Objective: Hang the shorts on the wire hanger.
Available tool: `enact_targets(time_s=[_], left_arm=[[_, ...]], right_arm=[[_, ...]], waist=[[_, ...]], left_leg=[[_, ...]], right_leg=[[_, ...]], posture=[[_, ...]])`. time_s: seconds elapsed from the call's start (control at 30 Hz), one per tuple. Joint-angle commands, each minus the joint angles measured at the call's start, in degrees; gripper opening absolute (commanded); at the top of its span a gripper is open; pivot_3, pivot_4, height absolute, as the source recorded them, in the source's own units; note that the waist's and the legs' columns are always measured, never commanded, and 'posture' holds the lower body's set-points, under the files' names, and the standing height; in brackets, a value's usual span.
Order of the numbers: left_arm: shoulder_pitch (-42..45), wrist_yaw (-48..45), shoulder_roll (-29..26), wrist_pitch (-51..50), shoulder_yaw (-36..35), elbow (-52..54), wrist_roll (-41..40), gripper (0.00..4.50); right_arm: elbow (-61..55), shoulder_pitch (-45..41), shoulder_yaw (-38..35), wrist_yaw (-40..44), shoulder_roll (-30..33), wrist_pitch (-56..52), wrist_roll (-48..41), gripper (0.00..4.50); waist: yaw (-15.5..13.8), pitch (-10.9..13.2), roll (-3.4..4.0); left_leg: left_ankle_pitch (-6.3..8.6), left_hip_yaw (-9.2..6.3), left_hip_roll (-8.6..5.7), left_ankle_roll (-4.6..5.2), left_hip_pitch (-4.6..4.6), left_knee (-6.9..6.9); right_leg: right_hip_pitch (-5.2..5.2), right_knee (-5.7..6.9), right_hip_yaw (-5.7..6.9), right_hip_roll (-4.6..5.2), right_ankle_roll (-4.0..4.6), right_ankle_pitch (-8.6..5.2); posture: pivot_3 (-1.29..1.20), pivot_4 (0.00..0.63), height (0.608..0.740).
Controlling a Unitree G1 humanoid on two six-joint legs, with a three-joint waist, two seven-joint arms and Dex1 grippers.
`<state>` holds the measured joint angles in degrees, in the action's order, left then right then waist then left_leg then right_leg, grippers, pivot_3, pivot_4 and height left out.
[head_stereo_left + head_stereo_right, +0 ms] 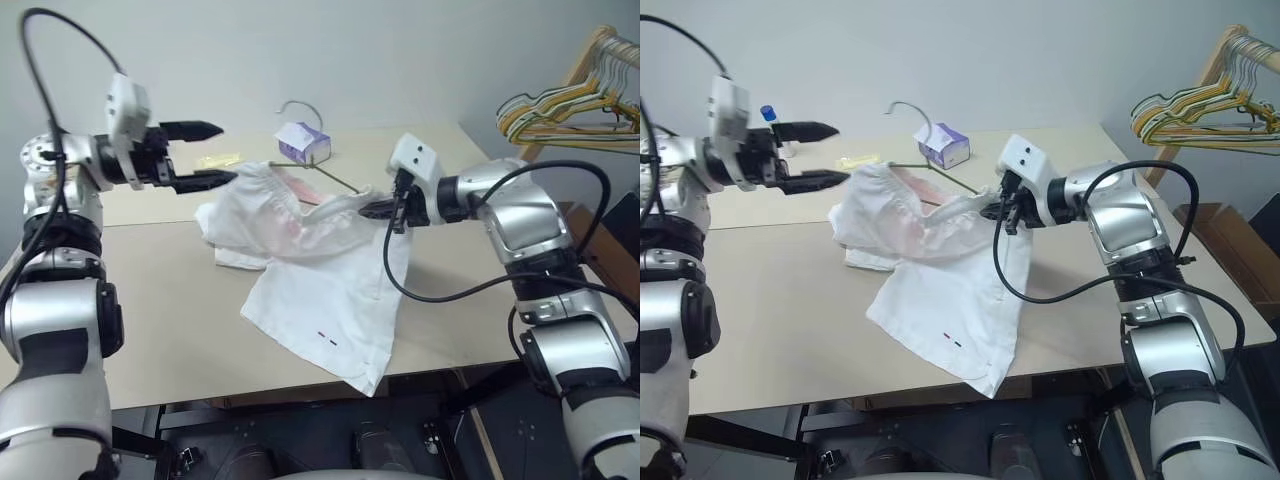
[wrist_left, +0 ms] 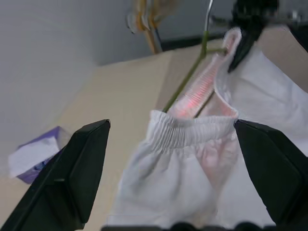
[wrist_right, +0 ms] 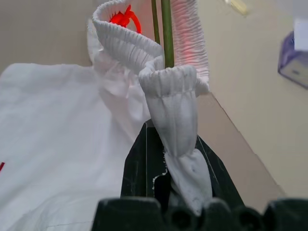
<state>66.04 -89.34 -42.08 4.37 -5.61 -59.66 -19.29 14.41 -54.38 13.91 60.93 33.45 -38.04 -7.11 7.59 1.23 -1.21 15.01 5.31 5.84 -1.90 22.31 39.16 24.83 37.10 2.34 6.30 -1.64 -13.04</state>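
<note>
The white shorts [image 1: 320,270] lie half raised off the table [image 1: 150,300], hem draped toward the front edge, pink showing inside the gathered waistband [image 2: 192,132]. The thin wire hanger [image 1: 335,176] runs into the waistband opening, its hook [image 1: 300,106] rising behind by the tissue box. My right gripper [image 1: 375,207] is shut on a bunched piece of the waistband [image 3: 175,106], right beside the wire [image 3: 167,33]. At the waistband's other end my left gripper [image 1: 225,152] stands open and level. In the left wrist view, cloth lies ahead between its fingers [image 2: 72,178], not pinched.
A small purple-and-white tissue box [image 1: 303,143] stands behind the shorts, with a pale yellow item [image 1: 217,160] to its left. A bunch of yellow, green and striped hangers [image 1: 570,105] hangs on a wooden rack at the far right. Bare table stretches left of and in front of the shorts.
</note>
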Motion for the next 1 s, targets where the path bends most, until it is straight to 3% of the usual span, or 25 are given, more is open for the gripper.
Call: enact_targets(time_s=[0.03, 0.23, 0.53, 0.73, 1.0], left_arm=[[-3.4, -3.2, -0.3, -6.7, -4.4, 8.2, -8.2, 4.48], [-11.4, -0.6, 3.5, -13.2, -7.2, 22.3, -13.5, 4.48], [-19.5, 7.4, 10.6, -17.9, -7.8, 37.0, -16.5, 4.48], [-20.8, 11.1, 12.9, -19.4, -7.5, 40.5, -17.4, 4.48], [-21.7, 11.8, 14.0, -19.4, -6.6, 42.2, -17.3, 4.48]], right_arm=[[-6.3, 0.4, -5.1, -5.0, 1.7, -9.8, -1.3, 0.00], [-17.0, 5.7, -9.8, -14.3, 4.4, -26.7, -0.9, 0.00], [-26.6, 12.2, -26.3, -36.4, 0.1, -53.4, 6.8, 0.00], [-28.7, 14.0, -37.0, -47.8, -5.1, -54.5, 13.1, 0.00], [-26.1, 6.4, -43.7, -66.9, -10.1, -52.5, 25.1, 0.00]], waist=[[0.1, 0.0, 0.00], [-0.2, 0.0, 0.00], [0.4, 0.0, 0.00], [2.3, -0.1, 0.12], [5.5, -0.1, 0.20]], left_leg=[[0.00, 0.00, 0.00, 0.00, 0.00, -0.01], [-0.01, -0.04, 0.00, -0.02, -0.01, 0.01], [-0.01, -0.05, -0.01, -0.02, -0.15, 0.01], [0.00, -0.09, -0.02, 0.00, -0.39, 0.00], [0.00, -0.12, -0.06, 0.00, -0.55, -0.10]], right_leg=[[0.00, 0.01, 0.00, 0.00, 0.00, 0.00], [-0.04, -0.02, 0.00, 0.01, 0.00, 0.00], [-0.17, -0.11, 0.00, 0.01, 0.01, 0.00], [-0.50, -0.29, 0.00, 0.02, 0.00, 0.00], [-0.58, -0.27, -0.06, 0.05, -0.02, -0.01]], posture=[[-0.10, 0.000, 0.740], [-0.13, 0.000, 0.740], [-0.20, 0.000, 0.740], [-0.23, 0.000, 0.740], [-0.23, 0.000, 0.740]])
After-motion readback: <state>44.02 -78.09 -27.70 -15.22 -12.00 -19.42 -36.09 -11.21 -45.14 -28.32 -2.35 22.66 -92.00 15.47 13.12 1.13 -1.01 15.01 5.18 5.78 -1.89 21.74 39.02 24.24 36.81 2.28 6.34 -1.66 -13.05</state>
